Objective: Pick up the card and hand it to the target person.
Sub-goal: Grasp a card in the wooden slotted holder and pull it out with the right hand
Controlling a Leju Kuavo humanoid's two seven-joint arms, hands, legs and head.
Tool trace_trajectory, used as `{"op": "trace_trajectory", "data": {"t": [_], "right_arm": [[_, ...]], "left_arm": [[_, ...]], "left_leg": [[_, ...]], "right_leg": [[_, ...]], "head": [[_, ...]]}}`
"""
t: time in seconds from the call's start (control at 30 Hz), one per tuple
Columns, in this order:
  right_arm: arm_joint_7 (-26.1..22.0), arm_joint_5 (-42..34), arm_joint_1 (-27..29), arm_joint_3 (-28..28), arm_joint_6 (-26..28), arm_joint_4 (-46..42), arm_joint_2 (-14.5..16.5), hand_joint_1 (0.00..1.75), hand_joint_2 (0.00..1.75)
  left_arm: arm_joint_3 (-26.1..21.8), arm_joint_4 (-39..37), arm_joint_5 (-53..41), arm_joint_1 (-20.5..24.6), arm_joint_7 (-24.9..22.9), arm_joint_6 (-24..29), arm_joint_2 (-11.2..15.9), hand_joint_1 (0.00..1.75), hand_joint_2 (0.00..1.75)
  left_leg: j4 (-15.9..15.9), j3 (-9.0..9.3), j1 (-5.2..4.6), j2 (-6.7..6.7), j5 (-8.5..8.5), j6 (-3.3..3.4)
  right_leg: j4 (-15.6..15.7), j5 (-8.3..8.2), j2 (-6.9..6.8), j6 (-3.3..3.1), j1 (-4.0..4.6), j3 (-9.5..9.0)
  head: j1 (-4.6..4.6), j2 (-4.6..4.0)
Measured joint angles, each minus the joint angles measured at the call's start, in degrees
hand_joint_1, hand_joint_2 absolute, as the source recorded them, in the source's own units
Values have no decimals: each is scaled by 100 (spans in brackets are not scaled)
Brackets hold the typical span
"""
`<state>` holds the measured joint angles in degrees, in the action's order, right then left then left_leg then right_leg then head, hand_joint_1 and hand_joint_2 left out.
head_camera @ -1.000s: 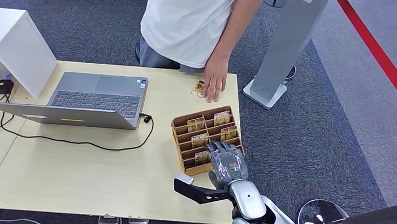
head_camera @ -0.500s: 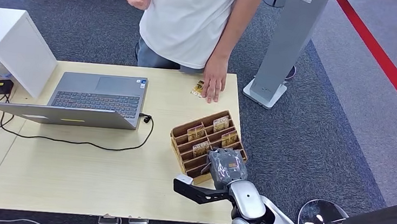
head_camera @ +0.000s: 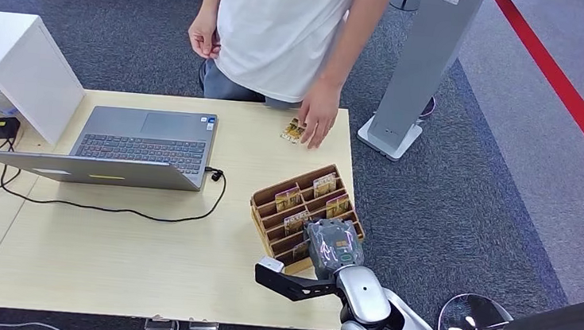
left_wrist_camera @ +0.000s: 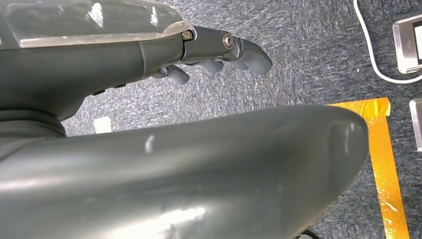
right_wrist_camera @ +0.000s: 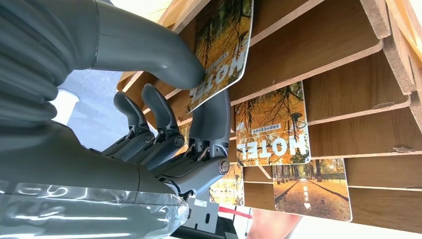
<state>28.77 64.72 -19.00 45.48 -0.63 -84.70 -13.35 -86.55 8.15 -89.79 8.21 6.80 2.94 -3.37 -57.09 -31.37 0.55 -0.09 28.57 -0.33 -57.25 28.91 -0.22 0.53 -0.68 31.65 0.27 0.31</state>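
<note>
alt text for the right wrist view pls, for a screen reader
The robot's right hand pinches a hotel card between its thick grey thumb and a dark finger, at a slot of a wooden card rack. Two more cards, one also printed HOTEL over autumn trees, sit in neighbouring slots.

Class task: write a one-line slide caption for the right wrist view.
Right hand pinches a hotel card between thumb and finger at the wooden rack.

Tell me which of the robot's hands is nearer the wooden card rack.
Right. The right hand is at the card rack, thumb and fingers pinching a hotel card. The left hand hangs over the carpet, away from the table.
</note>
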Motion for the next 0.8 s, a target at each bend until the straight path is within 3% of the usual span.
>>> {"op": "trace_trajectory", "data": {"t": [0.13,0.37,0.8], "right_arm": [[0,2,0,0,0,0,0,156,175],[1,2,1,0,0,0,0,155,175],[214,53,-164,-78,18,-467,-164,155,175]], "left_arm": [[0,0,31,0,6,-77,0,0,175],[2,0,10,-1,-87,-232,4,0,175],[1,0,68,-6,-309,144,32,0,175]], "left_leg": [[0,0,0,0,0,0],[0,0,0,0,0,0],[-1,0,0,0,0,0]], "right_leg": [[0,0,0,0,0,0],[0,0,0,0,0,0],[0,-1,2,0,0,0]], "head": [[1,0],[1,0],[3,0]]}}
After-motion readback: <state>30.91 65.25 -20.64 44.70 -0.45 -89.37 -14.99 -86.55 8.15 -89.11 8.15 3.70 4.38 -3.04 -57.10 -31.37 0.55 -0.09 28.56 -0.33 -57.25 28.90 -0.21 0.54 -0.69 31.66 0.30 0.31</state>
